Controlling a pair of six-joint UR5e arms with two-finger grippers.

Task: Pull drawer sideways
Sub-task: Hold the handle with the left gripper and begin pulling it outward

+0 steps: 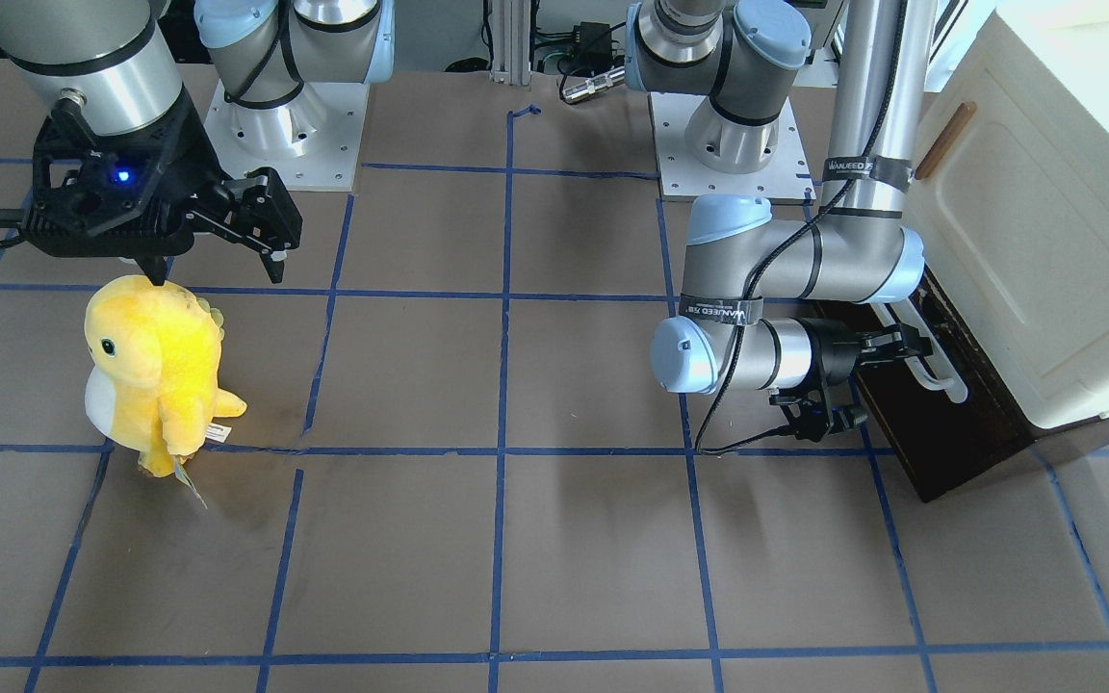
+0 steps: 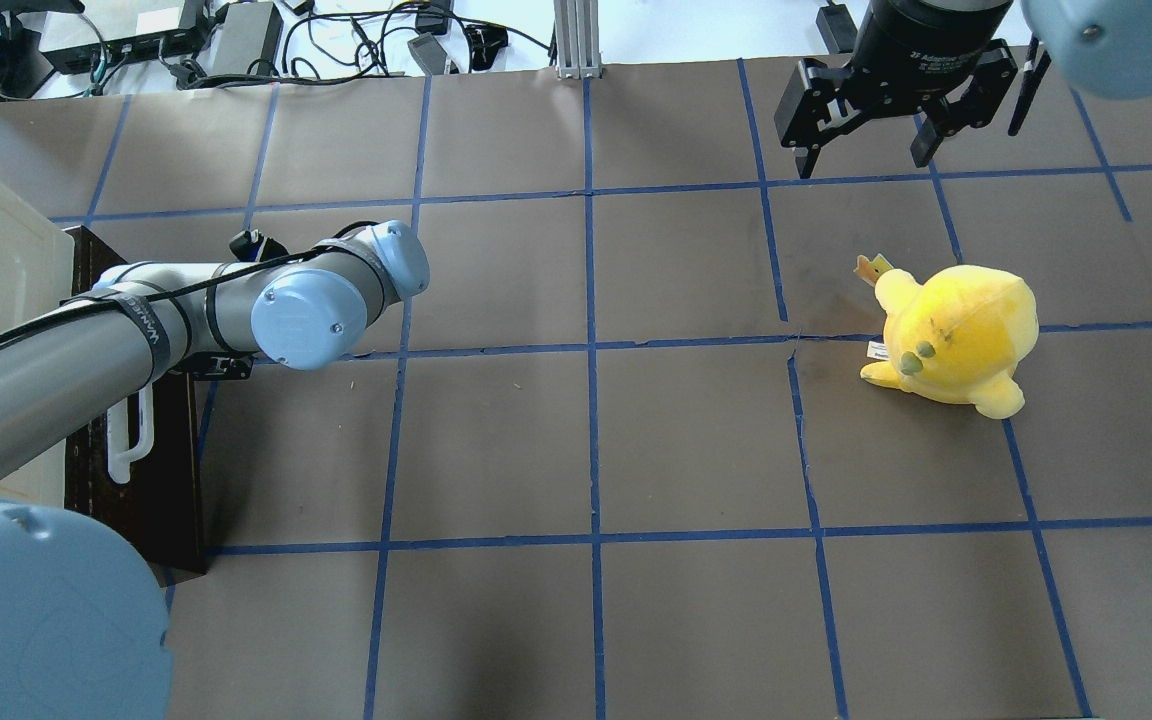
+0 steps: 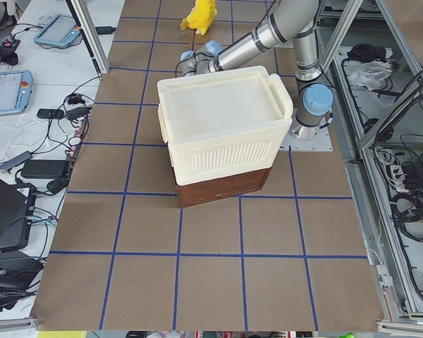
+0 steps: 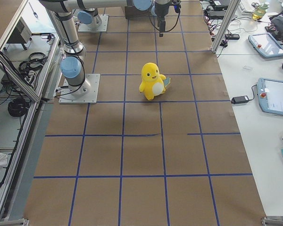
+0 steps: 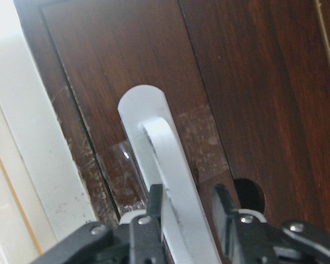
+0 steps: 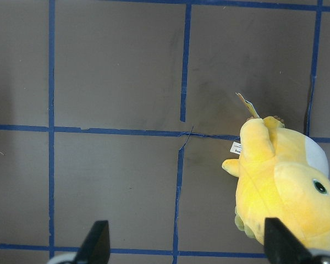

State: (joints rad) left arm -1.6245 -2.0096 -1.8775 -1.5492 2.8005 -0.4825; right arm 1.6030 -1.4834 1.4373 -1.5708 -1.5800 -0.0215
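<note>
The drawer is sitting at the base of the cabinet, at the worktop's end on the robot's left, with its dark front facing the arms. The left tool is straddling the handle, jaws apart, one finger against the bar and a thin gap at the other. The right tool is hanging spread wide above the plush, well apart from the drawer.
</note>
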